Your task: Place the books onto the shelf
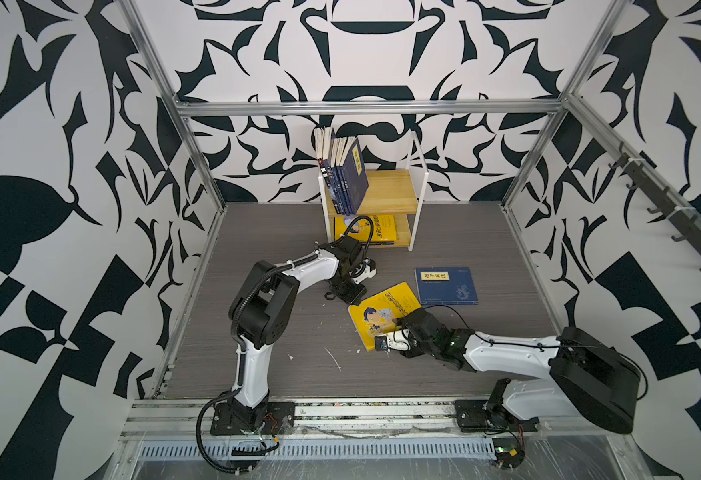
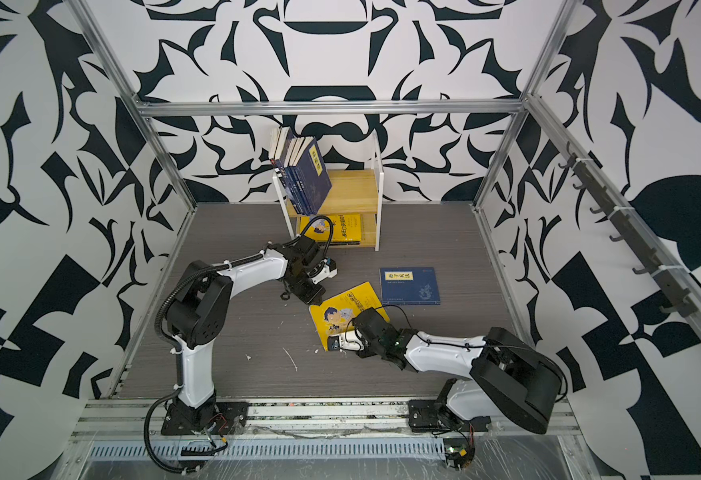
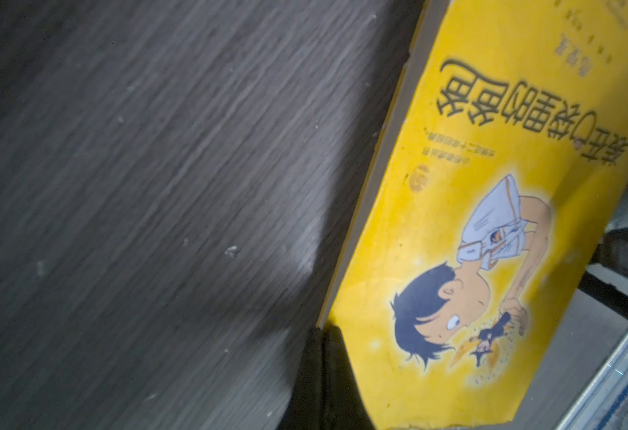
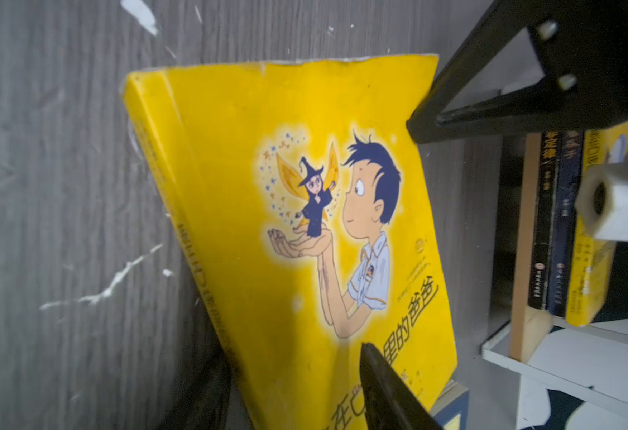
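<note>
A yellow cartoon book (image 1: pixel 375 309) (image 2: pixel 338 309) lies askew on the grey table, in front of the shelf (image 1: pixel 386 193) (image 2: pixel 350 189). My right gripper (image 1: pixel 400 323) (image 4: pixel 290 357) is part open at it, one finger (image 4: pixel 383 376) on the cover and the other at the edge away from the spine. My left gripper (image 1: pixel 350 297) (image 3: pixel 323 331) is shut, its tips touching the book's (image 3: pixel 453 223) far corner. A navy book (image 1: pixel 446 286) (image 2: pixel 410 286) lies flat beside it. Several navy books (image 1: pixel 346 172) stand on the shelf's upper board. Another yellow book (image 1: pixel 375 228) lies on the lower board.
The table (image 1: pixel 257 365) is boxed in by an aluminium frame (image 1: pixel 369 107) and patterned walls. A rack of hooks (image 1: pixel 672 208) runs along the right wall. Both arm bases sit on the front rail (image 1: pixel 373 415). White scuffs (image 1: pixel 332 357) mark the table.
</note>
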Available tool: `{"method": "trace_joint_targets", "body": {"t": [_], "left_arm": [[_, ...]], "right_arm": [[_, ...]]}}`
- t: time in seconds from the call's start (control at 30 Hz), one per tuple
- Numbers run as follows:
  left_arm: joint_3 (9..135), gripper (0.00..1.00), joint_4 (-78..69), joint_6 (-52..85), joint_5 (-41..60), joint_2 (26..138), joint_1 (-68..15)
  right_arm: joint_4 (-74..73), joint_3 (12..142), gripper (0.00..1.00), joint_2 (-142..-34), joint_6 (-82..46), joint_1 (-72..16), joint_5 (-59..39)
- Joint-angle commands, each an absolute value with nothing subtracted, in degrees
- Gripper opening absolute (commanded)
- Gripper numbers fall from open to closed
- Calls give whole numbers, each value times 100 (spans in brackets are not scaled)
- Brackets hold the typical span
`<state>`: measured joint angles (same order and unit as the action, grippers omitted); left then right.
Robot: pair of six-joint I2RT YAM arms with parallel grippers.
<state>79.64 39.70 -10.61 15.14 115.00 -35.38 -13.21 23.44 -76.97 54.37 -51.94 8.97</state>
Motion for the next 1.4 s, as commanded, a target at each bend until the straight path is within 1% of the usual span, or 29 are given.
{"method": "trace_joint_targets", "body": {"t": [0.0,0.1,0.2,0.27,0.37,0.47,0.5,0.6,0.7,0.73,0.8,0.97,1.07,1.13,1.17,1.2,1.27,1.37], "left_arm": [[7808,0,4237,-1162,1226,12076,-3689],[7987,0,4366,-1151,1220,12228,-3734],[8000,0,4358,-1074,1163,12261,-3744],[7967,0,4346,-1039,1222,12244,-3744],[7890,0,4322,-1011,1258,12198,-3744],[7698,9,4202,-1020,1165,11996,-3744],[7607,13,4138,-1027,1119,11887,-3744],[7400,17,4007,-1054,1018,11563,-3729],[7335,24,3976,-1043,990,11463,-3684],[7330,27,3992,-1039,958,11431,-3674],[7289,37,4007,-1044,865,11230,-3644],[6872,67,3892,-1099,691,10107,-3429],[6612,76,3787,-989,774,9527,-3046],[6458,82,3717,-912,1031,9234,-2656],[6370,84,3650,-856,1148,9060,-2438],[6306,91,3574,-778,1220,8918,-2247],[6146,100,3434,-661,1389,8626,-1813],[5964,100,3309,-582,1516,8294,-1274]], "right_arm": [[-2404,2121,57,-8019,5935,-5313,1443],[-2899,2087,55,-7993,6149,-5418,1641],[-3196,2048,52,-7801,6214,-5438,1612],[-3232,2085,46,-7752,6313,-5435,1624],[-3151,2170,35,-7756,6329,-5432,1635],[-3177,2177,26,-7827,6303,-5427,1657],[-3210,2166,21,-7865,6312,-5423,1680],[-3234,2211,10,-7927,6240,-5424,1679],[-3265,2290,0,-7918,6245,-5427,1689],[-3238,2325,0,-7893,6267,-5423,1705],[-3122,2398,0,-7819,6270,-5424,1735],[-2713,2564,0,-7532,6171,-5431,1846],[-2555,2733,0,-7427,6178,-5434,1948],[-2380,2907,0,-7396,6183,-5437,1959],[-2318,2997,0,-7391,6187,-5440,1988],[-2299,3063,0,-7400,6186,-5436,2039],[-2279,3185,0,-7393,6243,-5430,2194],[-2332,3342,0,-7293,6266,-5440,2330]]}}
